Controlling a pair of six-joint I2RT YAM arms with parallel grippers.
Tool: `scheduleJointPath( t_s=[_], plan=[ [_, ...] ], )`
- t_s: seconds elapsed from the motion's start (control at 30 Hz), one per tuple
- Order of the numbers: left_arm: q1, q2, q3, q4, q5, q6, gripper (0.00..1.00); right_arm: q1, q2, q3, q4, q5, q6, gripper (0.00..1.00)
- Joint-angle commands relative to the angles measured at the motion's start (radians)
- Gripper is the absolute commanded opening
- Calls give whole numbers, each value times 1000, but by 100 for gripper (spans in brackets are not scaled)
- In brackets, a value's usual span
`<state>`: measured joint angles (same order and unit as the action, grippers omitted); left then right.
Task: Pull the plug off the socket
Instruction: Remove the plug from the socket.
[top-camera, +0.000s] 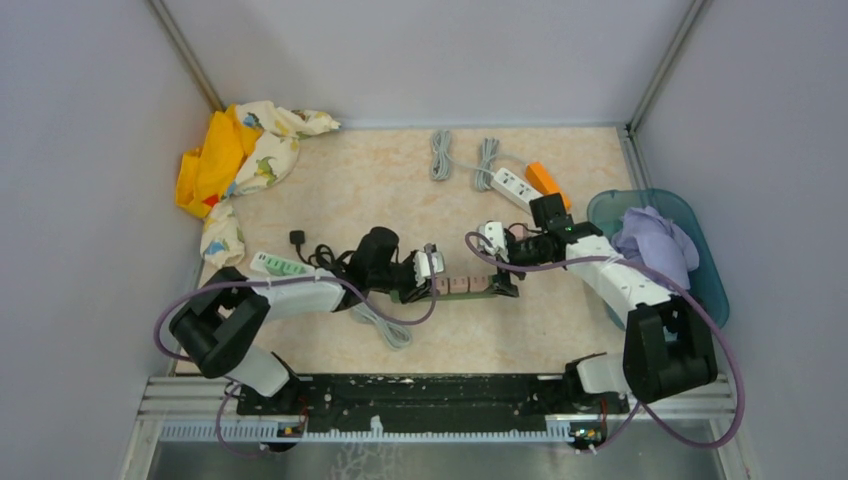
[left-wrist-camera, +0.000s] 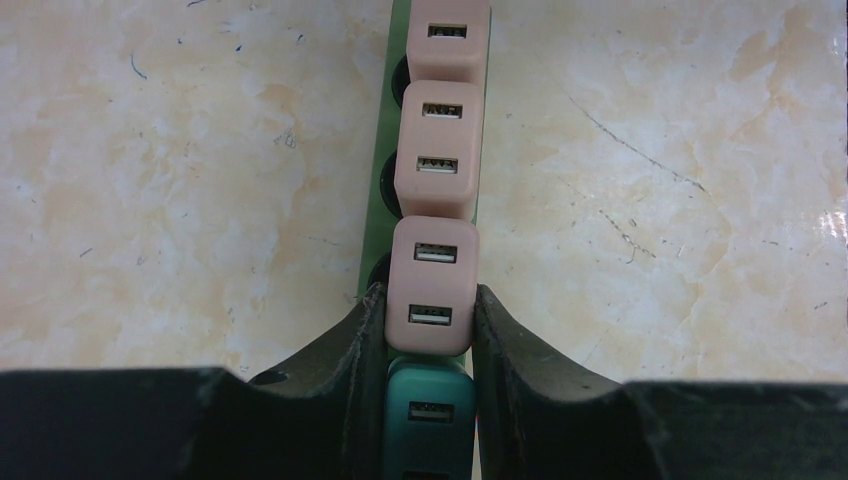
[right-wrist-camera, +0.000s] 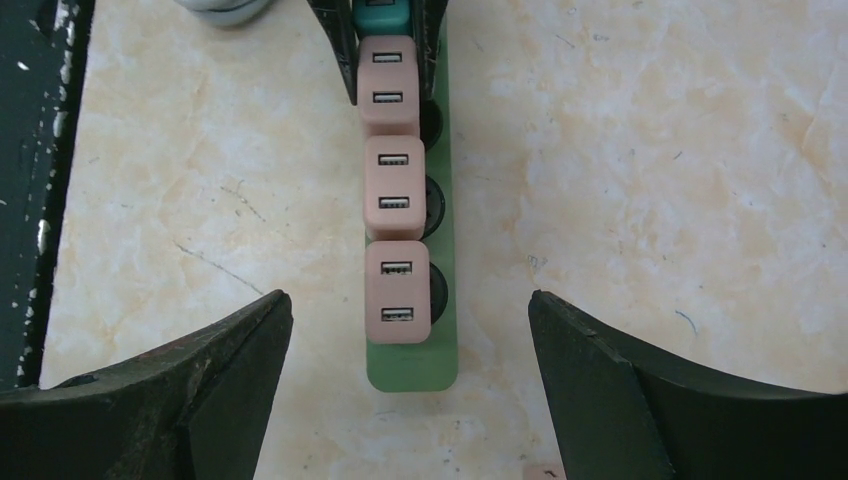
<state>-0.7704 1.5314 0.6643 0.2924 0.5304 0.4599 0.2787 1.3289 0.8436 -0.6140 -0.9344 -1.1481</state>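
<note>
Gripping plug (left-wrist-camera: 433, 255), pull pending
The left gripper (left-wrist-camera: 428, 310) is clamped on the nearest pink plug, seated in green strip (left-wrist-camera: 378, 230); two pink plugs (left-wrist-camera: 440, 140) beyond; right gripper (right-wrist-camera: 410, 300) wide open, empty, over strip's far end; extraction outstanding

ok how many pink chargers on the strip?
3 pink chargers along the green strip: one between the left fingers, one mid-row, one at the right end. None look hidden.

The pink plug (left-wrist-camera: 432, 285) and green socket strip (right-wrist-camera: 412, 365) look matt plastic, the tabletop (left-wrist-camera: 650, 200) glossy.
</note>
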Motion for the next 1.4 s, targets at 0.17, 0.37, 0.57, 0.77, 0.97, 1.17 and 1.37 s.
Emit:
scheduleJointPath(
  t_s=[0.17, 0.37, 0.57, 0.77, 0.97, 1.17, 1.37],
  plan=[
    [-63, 7, 28, 102, -48, -100, 0, 2, 4, 48, -53, 0, -137, 89],
    [-74, 9, 32, 110, -84, -168, 28, 0, 6, 69, -83, 21, -137, 89],
    [-74, -70, -18, 168, -118, -182, 84, -2, 8, 72, -91, 16, -137, 89],
    [-61, -168, -97, 284, -130, -217, 100, -1, 9, 74, -96, 15, -139, 89],
    [-18, -192, -88, 213, -59, -229, 100, -1, 9, 77, -101, 25, -137, 89],
    [-22, -159, -3, 18, -84, -126, 95, -1, 15, 83, -105, 30, -137, 90],
    [-41, -58, 106, -101, -44, -48, 81, -1, 19, 84, -104, 35, -130, 89]
  ],
)
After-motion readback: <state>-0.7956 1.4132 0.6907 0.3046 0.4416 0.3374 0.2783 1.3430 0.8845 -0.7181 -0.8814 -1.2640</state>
